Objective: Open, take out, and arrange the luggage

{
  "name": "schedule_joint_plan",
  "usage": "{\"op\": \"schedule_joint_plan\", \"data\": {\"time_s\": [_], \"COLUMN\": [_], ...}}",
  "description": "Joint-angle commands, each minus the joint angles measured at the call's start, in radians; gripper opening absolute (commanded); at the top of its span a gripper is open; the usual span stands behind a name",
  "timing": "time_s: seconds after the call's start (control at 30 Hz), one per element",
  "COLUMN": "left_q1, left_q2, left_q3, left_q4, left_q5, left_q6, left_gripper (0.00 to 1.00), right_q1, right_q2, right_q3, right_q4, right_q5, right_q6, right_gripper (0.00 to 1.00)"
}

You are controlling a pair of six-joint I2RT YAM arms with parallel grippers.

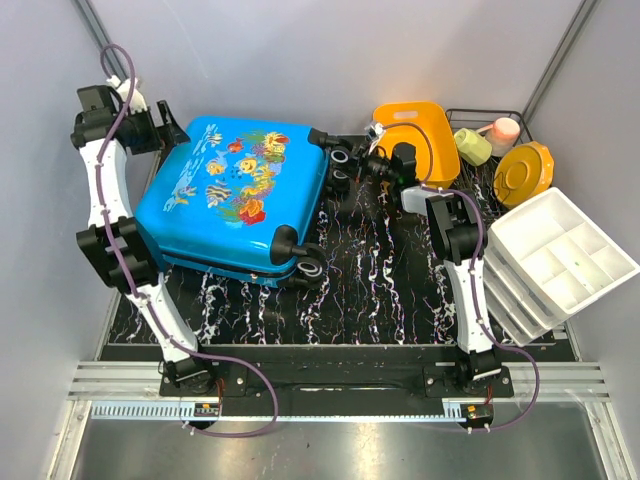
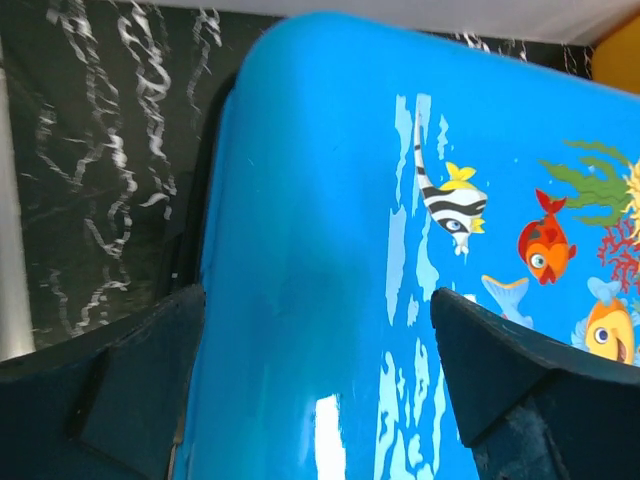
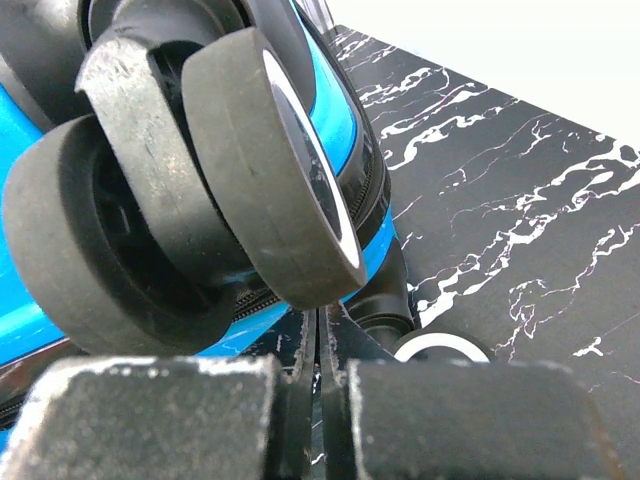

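From above, the luggage (image 1: 235,195) lies flat on the black marbled table (image 1: 400,290), lid shut and fish print up. It sits between the two pincers: the left gripper (image 1: 163,128) is at its far-left corner and the right gripper (image 1: 368,160) at its wheeled end. An orange basket (image 1: 425,135) stands just behind the right gripper.

On the left wrist, the left gripper (image 2: 320,340) is released, fingers (image 2: 130,390) spread wide. The luggage's (image 2: 300,250) blue shell fills the gap ahead of them, and whether they touch it cannot be told.

On the right wrist, the right gripper (image 3: 320,400) is clenched on nothing. A double wheel (image 3: 270,170) of the luggage (image 3: 335,110) hangs just above its tips.
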Motion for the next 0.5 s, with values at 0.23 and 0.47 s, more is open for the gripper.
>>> {"op": "schedule_joint_plan", "data": {"time_s": [0.23,0.47], "left_q1": [-0.125,-0.159], "left_q2": [0.172,0.244], "left_q3": [-0.015,0.231], "left_q4": [-0.071,-0.181], "left_q5": [0.322,0.291], "left_q6": [0.013,0.114], "left_gripper": [0.86,0.79], "right_q1": [-0.008,-0.005], "right_q2": [-0.148,-0.26], "right_q3": [-0.135,-0.291], "right_q4": [0.027,0.009], "right_q5": [-0.092,-0.069], "right_q6": [-0.035,-0.052], "right_gripper": [0.0,0.0]}}
